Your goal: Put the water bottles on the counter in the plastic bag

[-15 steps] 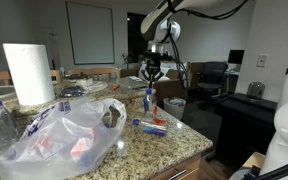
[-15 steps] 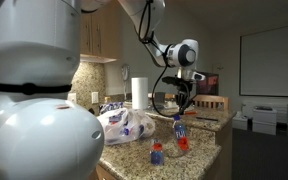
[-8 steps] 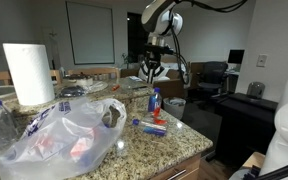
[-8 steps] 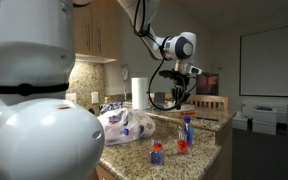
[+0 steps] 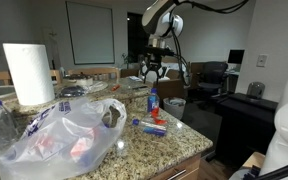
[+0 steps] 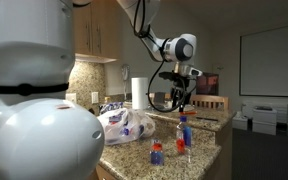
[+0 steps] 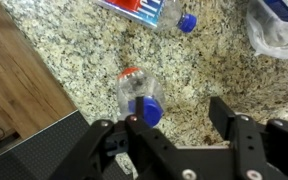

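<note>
jaws open, 0 held | abv 1 upright bottle (image 7: 139, 98) | on counter (image 5: 180, 141)

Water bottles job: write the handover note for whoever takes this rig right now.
Gripper: open and empty, hanging above the upright bottle.
Things: the upright bottle and a lying bottle are on the counter, both outside the bag.
Done: red-labelled shapes show through the bag, probably bottles; the count is unclear.
Left: put both counter bottles in the bag. The upright one sits under the gripper, so it looks like the likely first pick.
</note>
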{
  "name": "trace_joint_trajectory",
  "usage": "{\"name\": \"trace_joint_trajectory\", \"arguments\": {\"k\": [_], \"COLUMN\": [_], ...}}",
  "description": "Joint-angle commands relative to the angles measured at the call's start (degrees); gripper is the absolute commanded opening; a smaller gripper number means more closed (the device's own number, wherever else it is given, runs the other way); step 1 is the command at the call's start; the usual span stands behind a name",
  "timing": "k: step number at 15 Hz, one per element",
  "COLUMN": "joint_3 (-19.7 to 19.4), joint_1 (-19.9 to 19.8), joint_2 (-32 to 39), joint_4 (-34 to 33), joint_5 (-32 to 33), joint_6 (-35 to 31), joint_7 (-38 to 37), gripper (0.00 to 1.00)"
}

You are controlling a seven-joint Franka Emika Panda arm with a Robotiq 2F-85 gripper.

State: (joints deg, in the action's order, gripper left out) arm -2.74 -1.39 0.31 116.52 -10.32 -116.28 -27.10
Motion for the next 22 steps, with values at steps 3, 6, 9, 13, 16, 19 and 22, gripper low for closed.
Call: {"name": "trace_joint_trajectory", "arguments": {"k": [3, 6, 9, 13, 16, 19, 22], "joint_3": [-0.23, -0.43, -0.44, -0.38, -0.37, -0.32, -0.27], "joint_1": [-0.56, -0.54, -0.45, -0.38, -0.35, -0.19, -0.06], "joint_2": [-1.27, -0.97, -0.75, -0.37, 0.5, 1.26, 1.77], "joint_4": [3.81, 4.83, 5.16, 5.22, 4.75, 4.32, 4.1], "joint_5": [5.13, 6.64, 7.19, 7.38, 7.55, 7.43, 7.49], "joint_6": [-1.69, -2.69, -2.81, -3.24, -4.15, -5.19, -5.76], "joint_7": [-2.32, -2.42, -2.2, -1.93, -1.67, -1.35, -1.37], "gripper": [1.0, 1.0, 0.74, 0.46, 0.28, 0.38, 0.59]}}
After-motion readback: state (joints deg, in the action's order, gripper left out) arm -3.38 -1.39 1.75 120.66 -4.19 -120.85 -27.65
